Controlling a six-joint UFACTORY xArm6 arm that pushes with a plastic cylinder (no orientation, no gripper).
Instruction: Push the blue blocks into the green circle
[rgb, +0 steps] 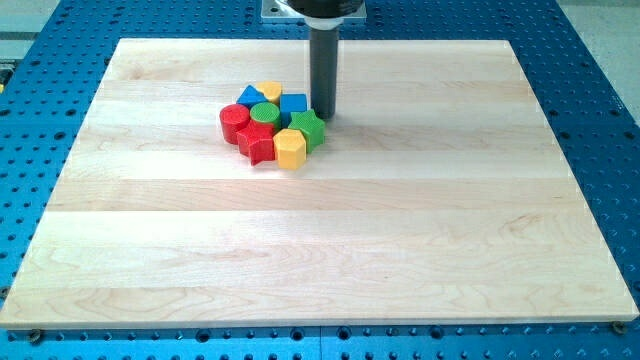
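A tight cluster of blocks lies on the wooden board (330, 240) at the upper middle. A blue cube (293, 104) sits at the cluster's upper right. A blue block (251, 96), shaped like a wedge, sits at its upper left. The green circle (264, 112) lies between them, in the cluster's centre. My tip (323, 113) stands just right of the blue cube, close to or touching it, and above the green star (308, 129).
The cluster also holds a yellow block (271, 91) at the top, a red cylinder (234, 121) at the left, a red star (259, 141) at the bottom and a yellow hexagon (290, 148) at the bottom right. A blue perforated table (40, 120) surrounds the board.
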